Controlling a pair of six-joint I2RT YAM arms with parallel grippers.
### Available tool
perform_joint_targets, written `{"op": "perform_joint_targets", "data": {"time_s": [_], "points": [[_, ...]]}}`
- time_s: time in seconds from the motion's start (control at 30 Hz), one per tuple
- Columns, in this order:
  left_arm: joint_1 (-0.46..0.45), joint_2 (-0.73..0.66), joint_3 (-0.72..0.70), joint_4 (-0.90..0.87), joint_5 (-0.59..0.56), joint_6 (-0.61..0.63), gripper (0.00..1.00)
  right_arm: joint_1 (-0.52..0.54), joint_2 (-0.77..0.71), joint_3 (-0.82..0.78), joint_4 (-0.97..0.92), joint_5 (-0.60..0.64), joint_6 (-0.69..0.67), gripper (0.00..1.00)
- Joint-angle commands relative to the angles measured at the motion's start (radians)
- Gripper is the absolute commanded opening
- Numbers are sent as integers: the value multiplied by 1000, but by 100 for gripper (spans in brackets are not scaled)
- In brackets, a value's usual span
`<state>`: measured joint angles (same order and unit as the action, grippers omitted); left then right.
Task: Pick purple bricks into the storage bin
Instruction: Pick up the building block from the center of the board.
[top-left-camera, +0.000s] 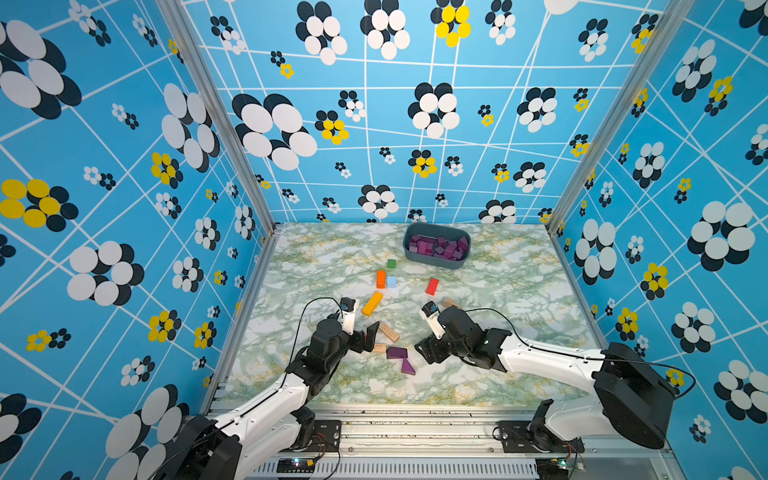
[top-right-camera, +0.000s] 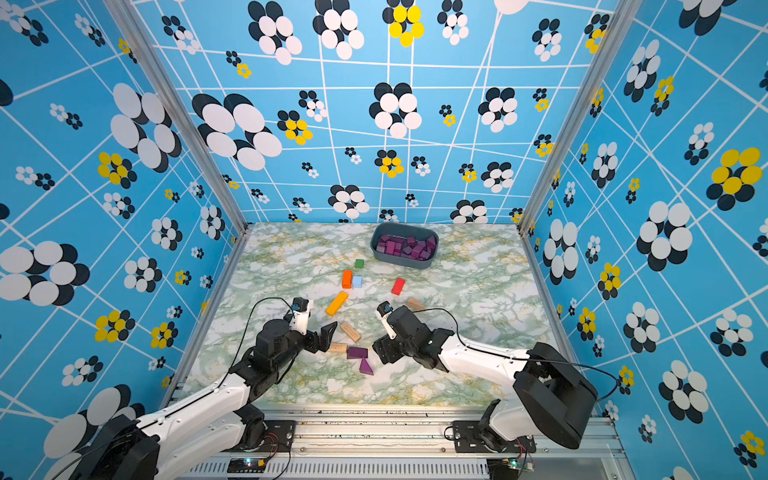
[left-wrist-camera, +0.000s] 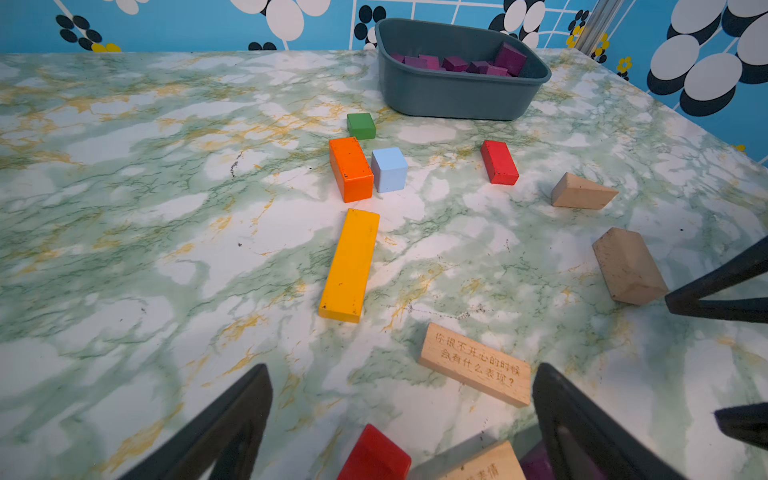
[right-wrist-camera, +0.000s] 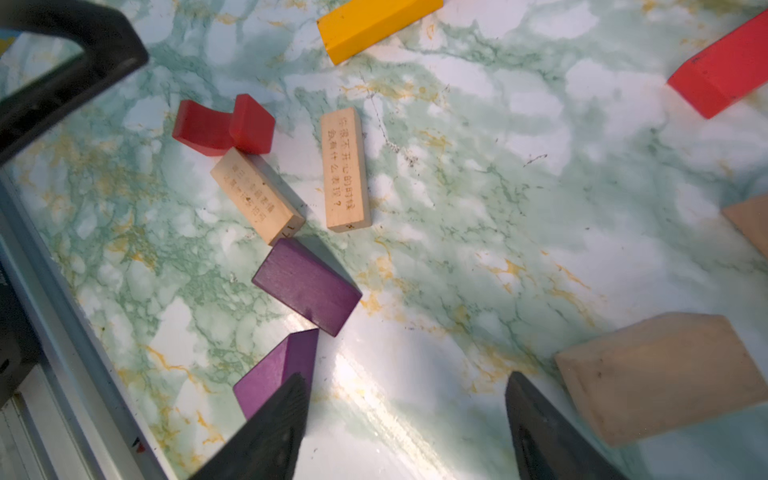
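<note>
Two purple bricks lie loose near the table's front: a bar (top-left-camera: 396, 353) (top-right-camera: 357, 352) (right-wrist-camera: 307, 286) and a wedge (top-left-camera: 407, 367) (top-right-camera: 365, 367) (right-wrist-camera: 274, 372). Several more fill the storage bin (top-left-camera: 436, 262) (top-right-camera: 402, 262) (left-wrist-camera: 457, 97) at the back. My right gripper (top-left-camera: 422, 351) (top-right-camera: 380, 350) (right-wrist-camera: 407, 378) is low and open just right of the wedge. Bare table shows between its fingers, and the wedge lies outside one finger (right-wrist-camera: 282, 411), partly hidden by it. My left gripper (top-left-camera: 370, 338) (top-right-camera: 327, 338) (left-wrist-camera: 401, 374) stands wide open left of the bar, holding nothing.
Tan engraved planks (right-wrist-camera: 347, 166) (right-wrist-camera: 257, 195) and a red arch block (right-wrist-camera: 224, 129) lie by the left gripper. Mid-table are a yellow bar (top-left-camera: 372, 303), orange block (top-left-camera: 380, 278), light blue cube (top-left-camera: 391, 281), green cube (top-left-camera: 391, 263) and red block (top-left-camera: 432, 286). Tan wedges (left-wrist-camera: 582, 193) (left-wrist-camera: 627, 266) sit right.
</note>
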<state>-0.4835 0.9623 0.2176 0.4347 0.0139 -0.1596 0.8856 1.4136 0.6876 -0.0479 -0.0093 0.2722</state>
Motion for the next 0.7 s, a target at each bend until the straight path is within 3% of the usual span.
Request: {"op": "perform_joint_targets", "data": {"time_s": [0.0,0.3,0.67], "points": [[11,15,-7,84,8,10,99,29,22,28,-63,14,39,73],[18,37,-4,71,-37,-32,99,105,17,52,-152,-45,71,61],[20,-17,-24,59,-76,-46,99,178,56,94,-148,-83,74,64]]}}
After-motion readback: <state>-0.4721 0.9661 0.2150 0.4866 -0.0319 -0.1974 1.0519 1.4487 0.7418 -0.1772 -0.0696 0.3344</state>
